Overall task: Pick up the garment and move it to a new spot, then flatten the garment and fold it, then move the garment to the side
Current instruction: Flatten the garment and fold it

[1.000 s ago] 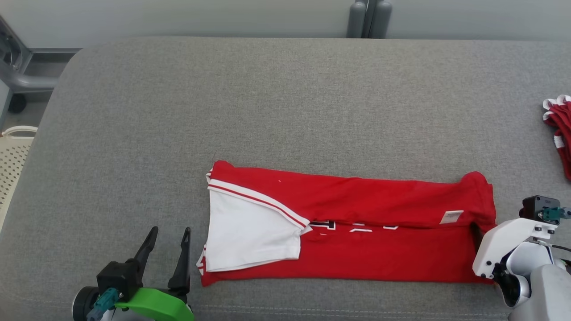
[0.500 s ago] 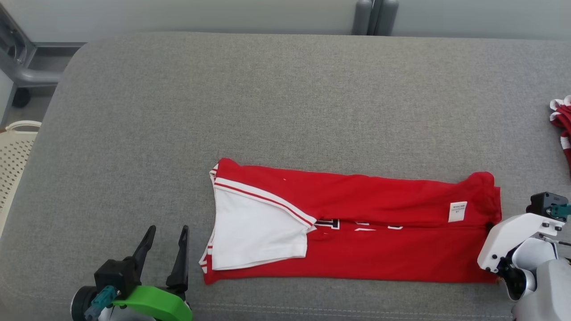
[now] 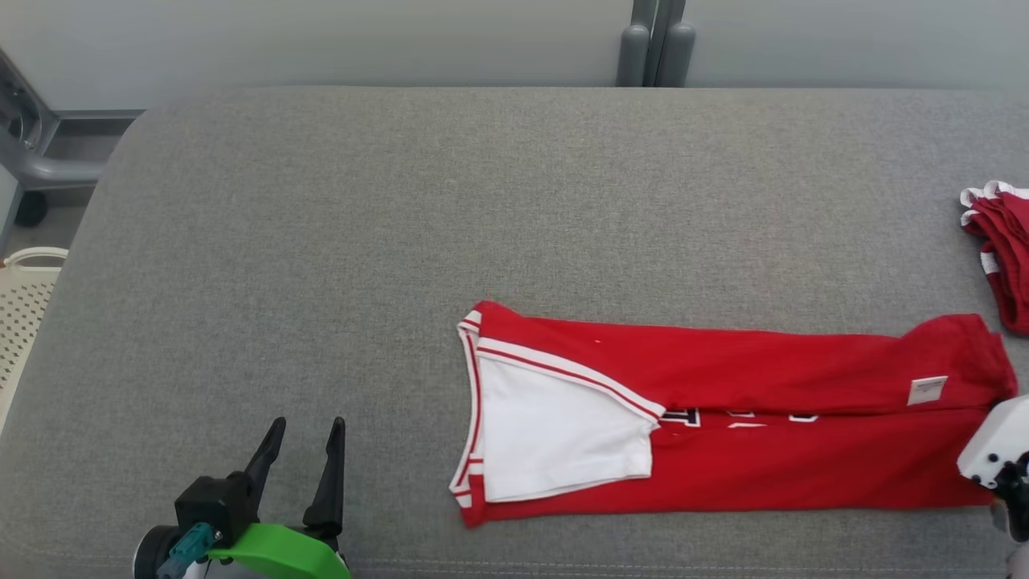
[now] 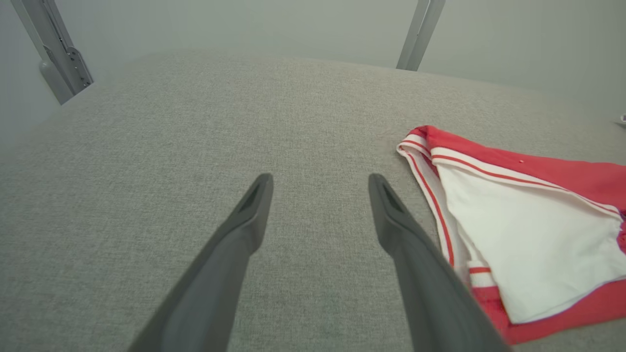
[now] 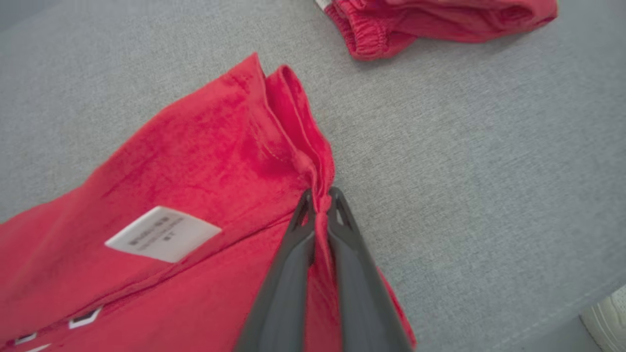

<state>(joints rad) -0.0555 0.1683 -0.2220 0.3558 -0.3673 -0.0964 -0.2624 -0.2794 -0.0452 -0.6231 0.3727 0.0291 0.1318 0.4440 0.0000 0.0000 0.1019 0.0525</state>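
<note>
Across the head view runs a grey surface [image 3: 402, 241], fabric-covered, with a rounded corner at the far left. On it, toward the near right, the garment [image 3: 764, 474] lies flat: a red jersey folded into a long band running left to right, the two long sides meeting at a seam line along the middle where bits of white lettering show. Its left end carries a white panel [image 3: 555, 434] edged with red-and-white striped trim. A second red piece [image 3: 1001, 249], bunched with white trim, sits at the far right edge of the surface, near the garment's right end but apart from it. A pale perforated basket [image 3: 24, 305] shows off the surface at the far left. Two grey posts [image 3: 655, 48] stand behind the far edge. The left gripper [image 3: 308, 426] is at the near left, fingers spread wide with nothing between them, low over bare grey fabric, well apart from the garment's striped end. The right gripper [image 5: 321, 195] is at the garment's right end, fingers pinched together on a ridge of red cloth at the edge, which rises slightly between the tips; in the head view I can see just its white housing at the right border. A small white label [image 3: 926, 390] lies on the garment near that end.
</note>
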